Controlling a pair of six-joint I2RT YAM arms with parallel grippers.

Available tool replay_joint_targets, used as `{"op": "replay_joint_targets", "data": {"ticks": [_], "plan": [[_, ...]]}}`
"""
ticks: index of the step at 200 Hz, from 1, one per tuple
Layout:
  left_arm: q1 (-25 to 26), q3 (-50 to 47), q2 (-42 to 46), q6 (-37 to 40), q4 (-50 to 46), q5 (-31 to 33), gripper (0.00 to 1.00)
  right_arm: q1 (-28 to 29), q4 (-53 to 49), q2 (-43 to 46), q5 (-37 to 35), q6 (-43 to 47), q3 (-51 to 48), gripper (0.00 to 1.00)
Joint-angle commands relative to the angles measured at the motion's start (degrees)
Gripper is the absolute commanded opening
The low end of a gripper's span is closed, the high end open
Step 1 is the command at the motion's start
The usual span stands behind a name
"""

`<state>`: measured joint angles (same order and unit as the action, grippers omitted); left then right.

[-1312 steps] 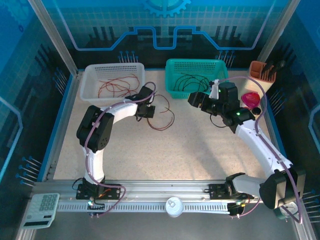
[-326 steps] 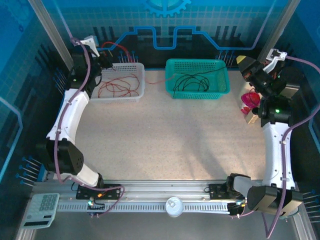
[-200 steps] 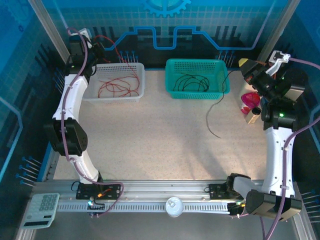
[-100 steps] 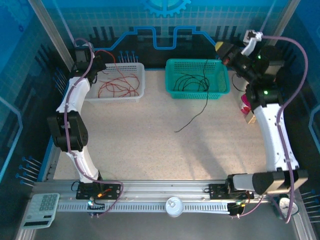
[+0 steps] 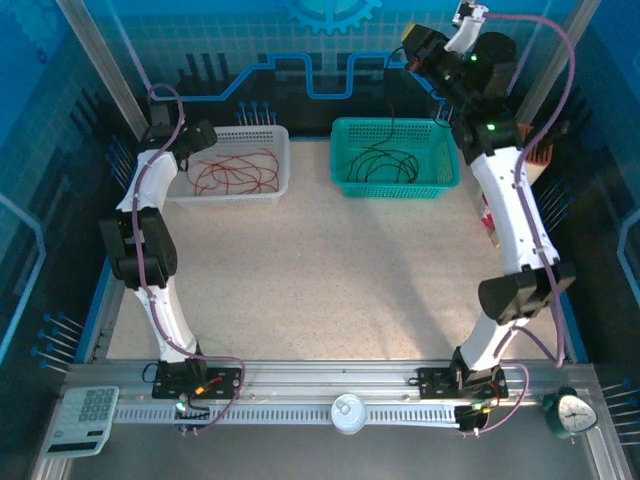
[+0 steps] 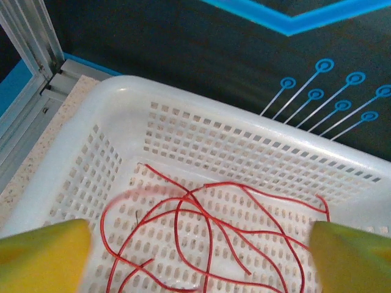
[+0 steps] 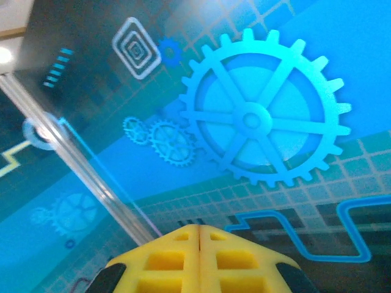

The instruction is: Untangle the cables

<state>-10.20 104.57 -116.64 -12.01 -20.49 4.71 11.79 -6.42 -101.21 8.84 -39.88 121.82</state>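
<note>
Several red cables (image 5: 237, 171) lie loose in the white basket (image 5: 225, 196); in the left wrist view the red cables (image 6: 208, 223) curl over the floor of the white basket (image 6: 122, 91). My left gripper (image 5: 193, 135) hovers at that basket's far-left corner. It is open, its yellow fingertips (image 6: 43, 253) spread wide with nothing between them. My right gripper (image 5: 412, 42) is raised high over the green basket (image 5: 395, 186), its jaws (image 7: 200, 227) pressed together. A thin black cable (image 5: 392, 105) hangs from it into the green basket, where more black cables (image 5: 380, 163) lie.
An orange holder (image 5: 541, 155) stands at the back right behind the right arm. A calculator (image 5: 85, 420), a white round cap (image 5: 348, 412) and a small clock (image 5: 570, 412) sit along the near rail. Aluminium posts (image 5: 105, 70) flank the back corners.
My left gripper has opened and risen over the white basket; a red cable now lies there. The right arm has swung up and left, lifting the black cable off the table over the green basket.
</note>
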Motion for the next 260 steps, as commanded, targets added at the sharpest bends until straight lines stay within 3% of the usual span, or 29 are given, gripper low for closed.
{"op": "replay_joint_targets", "data": {"ticks": [1, 59, 105, 148, 197, 225, 232, 241, 260], "plan": [[-0.44, 4.15, -0.1, 0.58, -4.24, -0.54, 0.99, 0.69, 1.09, -5.39, -6.5, 3.31, 4.64, 0.0], [-0.18, 4.82, 3.55, -3.35, -5.2, -3.81, 0.99, 0.69, -0.66, -22.42, -9.6, 3.83, 21.24, 0.0], [1.04, 3.04, 7.7, -3.81, -4.53, -6.39, 0.99, -0.17, -0.36, -28.99, -10.22, 5.21, 24.37, 0.0], [2.79, 2.43, 10.62, -3.94, -3.24, -7.74, 0.99, -2.48, 0.92, -28.14, -12.63, 8.25, 18.29, 0.0], [5.2, 2.72, 13.27, -5.98, -2.43, -9.86, 0.99, -3.27, 3.3, -22.82, -13.76, 11.31, -2.1, 0.0], [7.18, 2.24, 15.29, -6.01, -2.36, -10.46, 0.99, -3.26, -0.95, -25.24, -10.95, 11.17, -6.69, 0.0], [7.57, 2.03, 15.83, -6.02, -2.54, -10.52, 0.99, -3.24, -2.05, -25.84, -10.17, 11.01, -7.15, 0.07], [8.01, 1.34, 16.79, -6.02, -2.65, -10.59, 0.99, -3.17, -3.06, -26.0, -9.38, 10.96, -7.82, 0.33], [8.78, -0.49, 18.97, -6.01, -2.73, -10.85, 0.99, -3.05, -5.98, -24.91, -10.2, 11.77, -8.49, 0.69]]}}
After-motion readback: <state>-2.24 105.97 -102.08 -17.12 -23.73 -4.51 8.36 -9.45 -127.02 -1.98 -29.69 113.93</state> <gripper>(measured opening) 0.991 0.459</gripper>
